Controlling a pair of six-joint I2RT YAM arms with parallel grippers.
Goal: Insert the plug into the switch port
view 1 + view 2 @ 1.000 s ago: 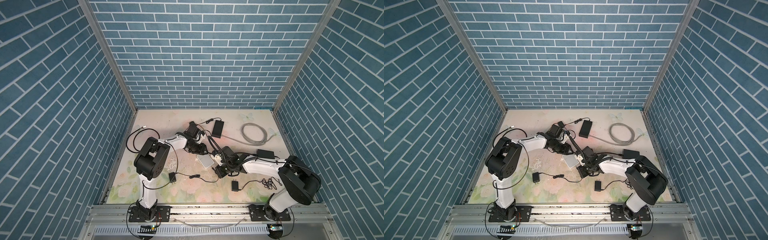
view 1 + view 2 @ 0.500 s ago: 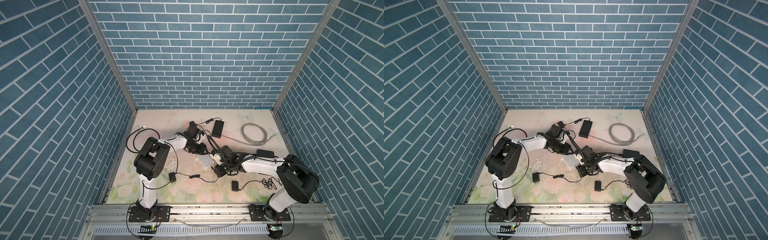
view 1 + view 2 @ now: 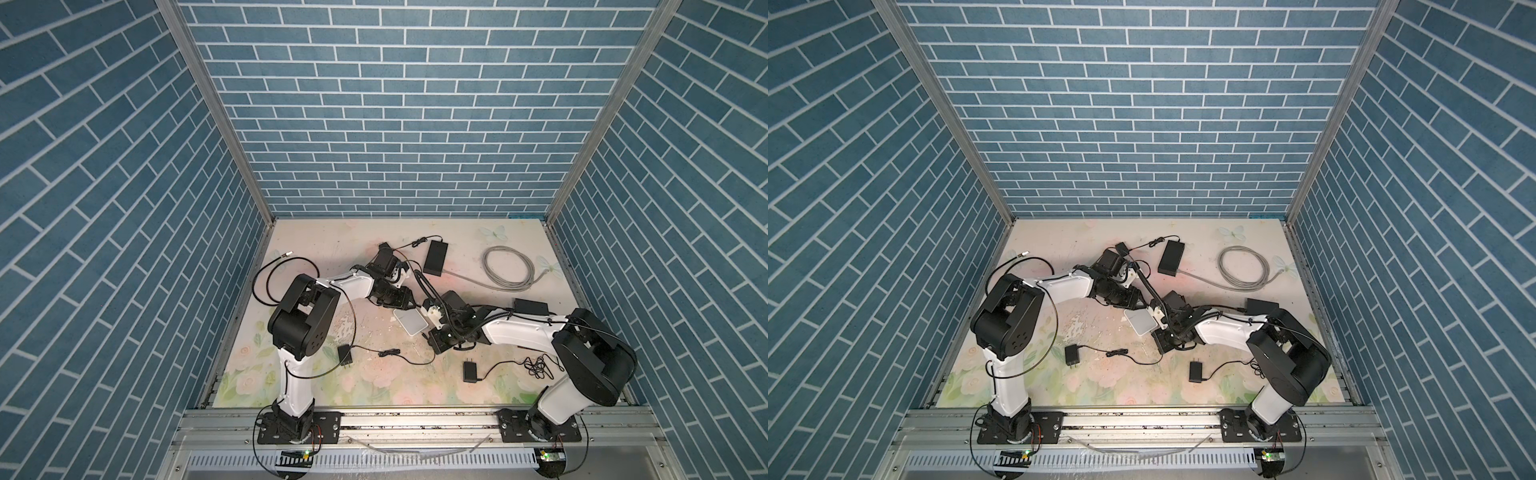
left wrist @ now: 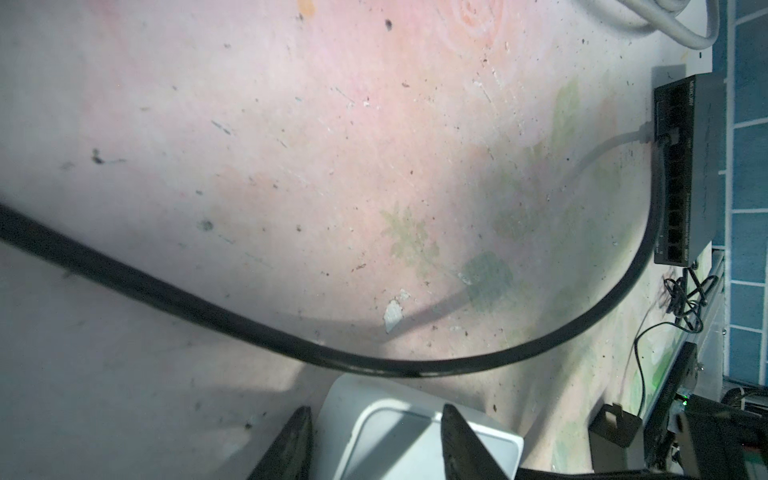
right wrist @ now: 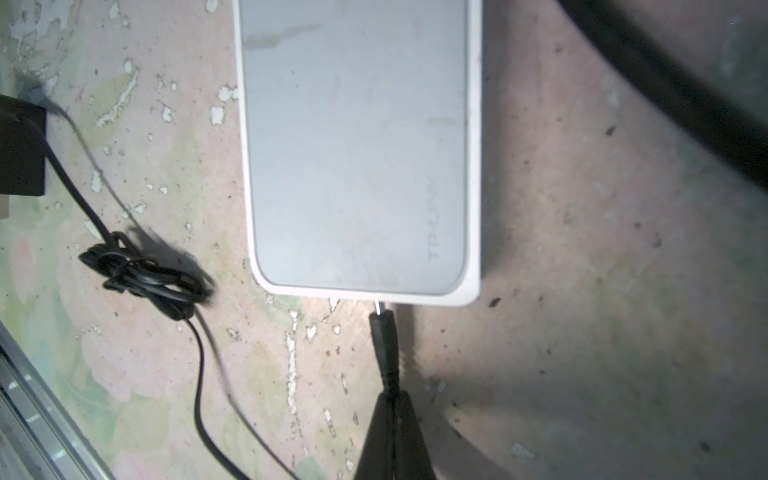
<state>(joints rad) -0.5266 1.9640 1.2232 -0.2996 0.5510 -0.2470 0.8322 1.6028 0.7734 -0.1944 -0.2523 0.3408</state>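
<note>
1. In both top views, you'll see almost nothing has moved over the last second. The left gripper (image 3: 409, 311) and right gripper (image 3: 430, 348) meet at the white switch (image 3: 409, 333) in the middle of the table (image 3: 332, 249), just where they were. Only the right arm's big elbow housing has drifted a touch. I read that as a fine push or a stall, not a fresh approach.

2. In the left wrist view, the left gripper's jaws stand about half apart and sit open around one end of the white switch. One of its fingers (image 4: 293, 444) sits at the switch's edge and the other lies across its top. It looks to be bracing the box for you. A thick black cable (image 4: 291, 353) sweeps across the table just beyond it.

3. In the right wrist view, the right gripper is pinched tight on the plug's cord, just behind the plug (image 5: 384, 336). The plug's bare metal tip meets the near edge of the white switch, and metal still shows, so I judge it not seated. Since you hold it by the cord, pushing harder may buckle it. Line it up squarely with the port first.
</note>
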